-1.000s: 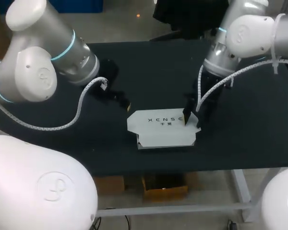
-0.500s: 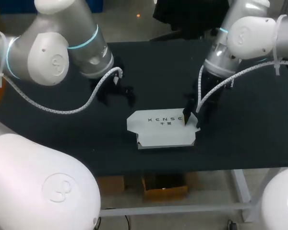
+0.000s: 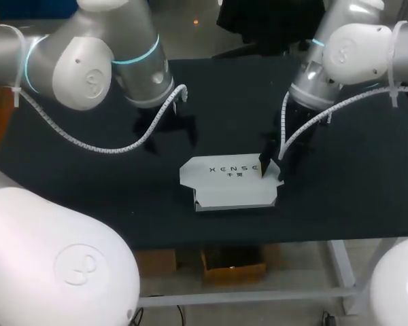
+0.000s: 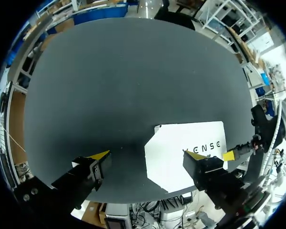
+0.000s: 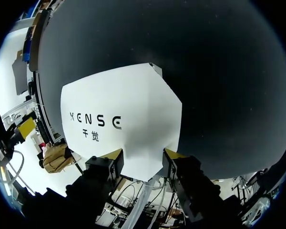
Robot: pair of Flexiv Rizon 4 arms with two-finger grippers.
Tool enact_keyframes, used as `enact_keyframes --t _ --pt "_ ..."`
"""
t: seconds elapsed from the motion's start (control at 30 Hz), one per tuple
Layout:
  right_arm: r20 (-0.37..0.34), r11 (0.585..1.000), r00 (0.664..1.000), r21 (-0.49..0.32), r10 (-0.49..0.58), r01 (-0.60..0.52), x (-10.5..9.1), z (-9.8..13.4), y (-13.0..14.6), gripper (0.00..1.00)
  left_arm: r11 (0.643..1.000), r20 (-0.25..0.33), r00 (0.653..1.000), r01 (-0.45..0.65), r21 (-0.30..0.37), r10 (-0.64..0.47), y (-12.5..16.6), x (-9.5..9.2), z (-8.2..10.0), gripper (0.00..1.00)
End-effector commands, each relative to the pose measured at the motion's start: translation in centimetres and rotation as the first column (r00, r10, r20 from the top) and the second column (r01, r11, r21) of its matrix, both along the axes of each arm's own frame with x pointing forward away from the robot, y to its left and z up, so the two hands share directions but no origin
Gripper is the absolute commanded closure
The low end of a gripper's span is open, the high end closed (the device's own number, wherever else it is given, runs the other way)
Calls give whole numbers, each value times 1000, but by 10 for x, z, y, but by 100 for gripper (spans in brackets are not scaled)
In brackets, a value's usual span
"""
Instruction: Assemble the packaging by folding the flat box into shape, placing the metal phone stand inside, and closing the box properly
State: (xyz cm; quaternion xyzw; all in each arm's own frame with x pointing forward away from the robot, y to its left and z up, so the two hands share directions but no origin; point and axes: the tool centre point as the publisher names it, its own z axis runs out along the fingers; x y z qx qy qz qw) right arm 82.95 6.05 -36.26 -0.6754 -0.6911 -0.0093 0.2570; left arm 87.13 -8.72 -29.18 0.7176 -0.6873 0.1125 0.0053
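Left claw [image 4: 149,155]: wide open, gripping nothing, above the table [image 4: 109,86]
Right claw [image 5: 145,153]: at the side flap of the white box [image 5: 124,109]; pinching or not, I cannot tell
Box: lid down, partly beneath the left claw

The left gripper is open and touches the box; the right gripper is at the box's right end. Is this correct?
No. The left gripper is open but does not touch the white box: the head view shows a gap between them. The right gripper is at the box's right end.
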Motion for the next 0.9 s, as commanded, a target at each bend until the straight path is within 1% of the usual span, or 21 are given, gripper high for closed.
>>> enact_keyframes --t 0.03,0.1,0.13,0.17,0.2,0.23,0.27,0.3,0.33,0.37,0.4,0.47,0.5,0.53,0.63,0.7,0.73,0.8,0.9 --pt "5 1000 1000 4 -3 3 -2 0 0 49 998 -23 999 -23 50 24 -6 1 2 0" --pt "6 1000 1000 4 -6 6 -2 0 -1 50 998 -39 998 -44 40 46 -11 0 1 0" --pt "6 1000 1000 4 -6 6 -2 0 -1 49 998 -56 997 -57 34 59 -12 1 1 0" --pt "6 1000 1000 4 -7 7 -2 -1 -1 49 998 -60 997 -56 32 58 -15 0 0 10" --pt "6 1000 1000 4 -7 7 -2 -1 -1 49 998 -74 995 -63 20 65 -15 -1 -1 24" --pt "6 1000 1000 4 -7 7 -2 -1 -1 49 998 -102 993 -66 10 67 -16 -2 -2 41" --pt "6 1000 1000 4 -6 6 -2 -1 -1 49 998 -112 991 -67 2 67 -17 -3 -3 53" --pt "7 1000 1000 4 -5 5 -2 -1 -1 50 997 -115 991 -74 -5 73 -18 -5 -3 60" --pt "7 1000 1000 4 -4 4 -2 -1 0 49 996 -140 987 -84 -6 83 -19 -7 -4 69" --pt "8 1000 1000 3 -4 4 -2 -1 0 49 995 -151 984 -95 -9 92 -20 -8 -5 76" --pt "9 1000 1000 3 -3 3 -2 -1 0 49 993 -159 981 -114 -7 112 -22 -10 -6 76" --pt "11 1000 1000 3 -2 2 -1 -1 0 48 989 -217 966 -145 -4 141 -25 -10 -9 69" --pt "12 1000 1000 2 -2 2 -1 -1 0 48 989 -240 961 -146 -7 140 -27 -10 -11 75" --pt "14 1000 1000 2 -2 2 -1 -1 0 48 986 -252 954 -167 -6 160 -28 -11 -13 76" --pt "14 1000 1000 4 -2 2 -2 -2 0 47 981 -287 940 -195 -14 183 -32 -13 -19 77" --pt "13 1000 1000 7 -2 2 -2 -2 0 47 979 -307 932 -205 -18 190 -34 -14 -23 85" --pt "12 1000 1000 7 -3 3 -2 -3 0 47 978 -321 928 -206 -17 190 -35 -15 -24 86" --pt "11 1000 1000 8 -4 4 -2 -3 -1 47 979 -343 920 -205 -10 189 -37 -15 -29 86" --pt "12 1000 1000 9 -5 5 -2 -3 -1 47 977 -369 908 -215 0 200 -38 -17 -35 82"
